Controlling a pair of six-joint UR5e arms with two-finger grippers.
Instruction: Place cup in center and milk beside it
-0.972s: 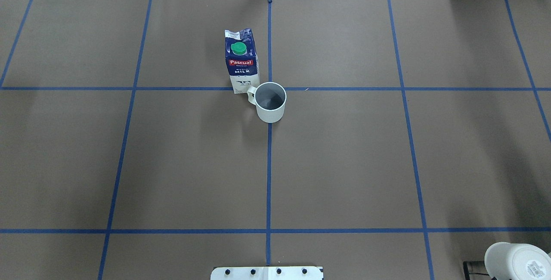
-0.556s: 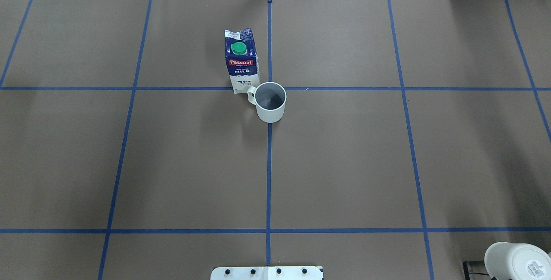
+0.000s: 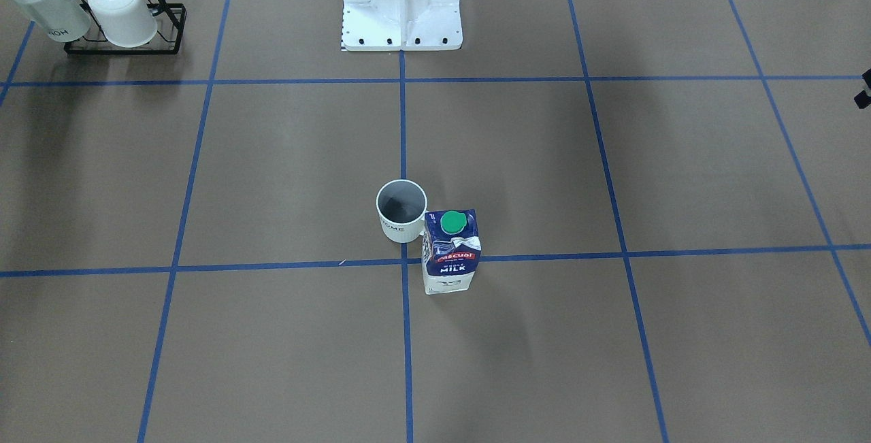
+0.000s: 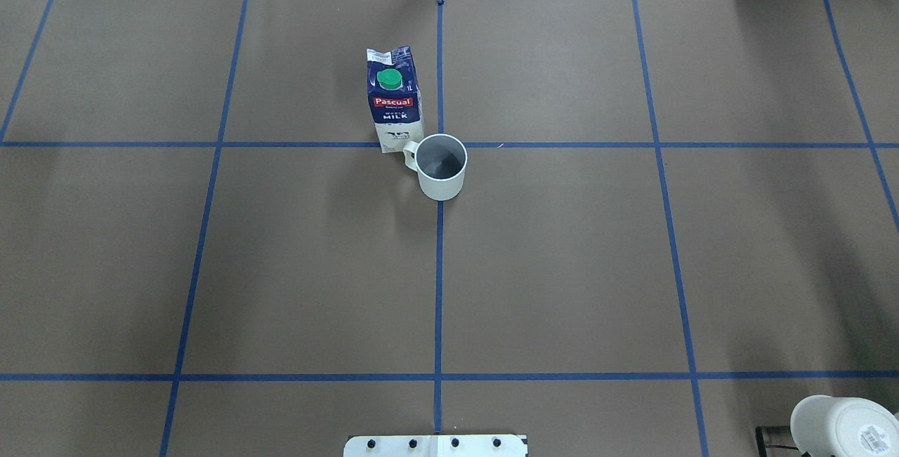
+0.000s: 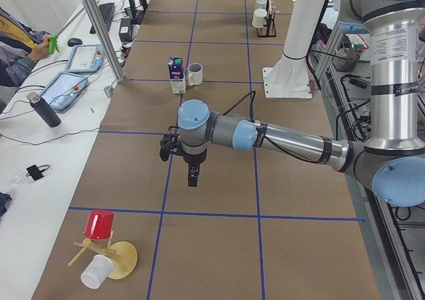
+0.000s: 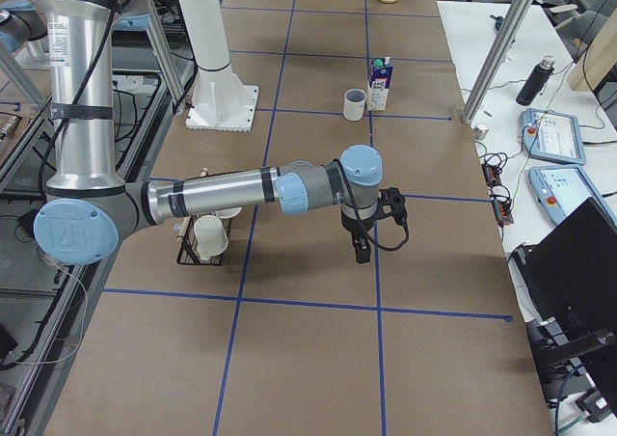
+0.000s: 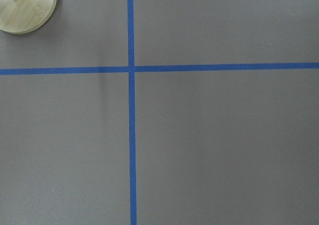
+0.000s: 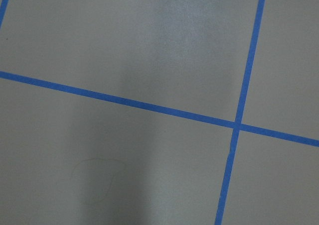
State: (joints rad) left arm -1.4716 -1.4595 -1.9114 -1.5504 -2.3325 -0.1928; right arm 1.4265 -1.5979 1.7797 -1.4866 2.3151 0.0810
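Nothing has moved since the earlier frames. The cup (image 4: 441, 166) stands upright at the center (image 4: 479, 135) tape crossing of the table (image 4: 562, 267). The milk (image 4: 394, 99) stands just beside it, far-left, by the handle. Left pincer (image 5: 193, 179) and right pincer (image 6: 362, 253) hang well apart from both; their opening cannot be told. Risk: any re-approach could clip the tall carton and topple it onto the cup.

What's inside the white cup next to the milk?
The cup looks empty: only its dark grey inside shows. Its near wall hides a bit of the bottom.
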